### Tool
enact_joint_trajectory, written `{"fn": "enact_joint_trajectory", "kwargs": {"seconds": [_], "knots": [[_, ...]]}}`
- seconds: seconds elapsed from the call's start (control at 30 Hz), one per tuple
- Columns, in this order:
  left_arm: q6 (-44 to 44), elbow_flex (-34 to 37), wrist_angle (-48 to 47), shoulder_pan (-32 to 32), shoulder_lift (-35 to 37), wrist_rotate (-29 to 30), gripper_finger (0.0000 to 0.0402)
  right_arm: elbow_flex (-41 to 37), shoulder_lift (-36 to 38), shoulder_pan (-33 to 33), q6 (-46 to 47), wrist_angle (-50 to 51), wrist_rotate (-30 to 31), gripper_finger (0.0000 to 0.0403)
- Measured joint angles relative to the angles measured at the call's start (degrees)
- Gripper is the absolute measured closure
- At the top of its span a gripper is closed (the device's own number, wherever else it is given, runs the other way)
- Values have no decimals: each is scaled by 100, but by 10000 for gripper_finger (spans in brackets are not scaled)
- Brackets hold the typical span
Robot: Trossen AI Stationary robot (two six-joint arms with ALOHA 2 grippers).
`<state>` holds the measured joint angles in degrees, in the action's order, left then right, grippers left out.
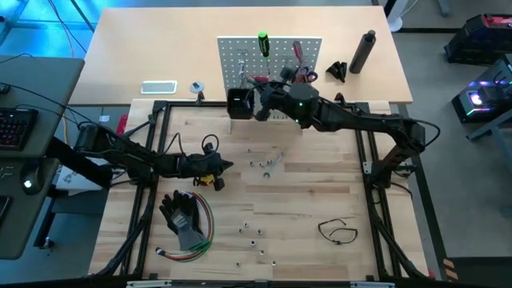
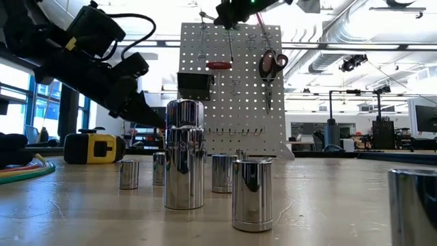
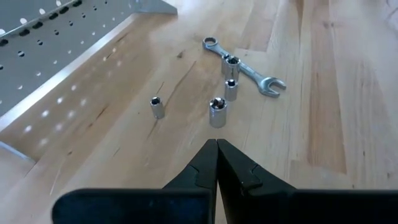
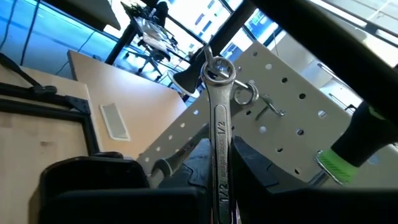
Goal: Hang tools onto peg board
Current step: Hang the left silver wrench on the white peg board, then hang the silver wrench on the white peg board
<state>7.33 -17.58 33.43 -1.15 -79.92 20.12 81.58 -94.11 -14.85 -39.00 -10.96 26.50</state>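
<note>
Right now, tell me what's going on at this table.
The right pincer is shut on a silver wrench, holding its ring end up at a hook on the peg board, where scissors and a green-handled screwdriver already hang. The left pincer waits shut above the table, near a second wrench and several sockets.

The upright white perforated peg board stands behind a cluster of polished steel cylindrical sockets on the light wooden tabletop. Red-handled scissors hang on the board, below and beside the right gripper at its top edge. A small black bin is mounted lower. The yellow tape measure rests beneath the left arm.
</note>
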Motion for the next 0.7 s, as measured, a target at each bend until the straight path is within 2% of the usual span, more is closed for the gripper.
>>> {"fn": "enact_joint_trajectory", "kwargs": {"seconds": [0.23, 0.5, 0.7], "knots": [[-6, 0, 4, 39, 0, 4, 401, 0, -2, -142, 61, 20, -63, 368], [11, 0, 12, 37, 0, 2, 401, -2, -2, -83, 52, 169, -47, 280], [99, 0, 8, 37, 0, -53, 401, -4, -2, 98, 40, 405, 234, 232]]}}
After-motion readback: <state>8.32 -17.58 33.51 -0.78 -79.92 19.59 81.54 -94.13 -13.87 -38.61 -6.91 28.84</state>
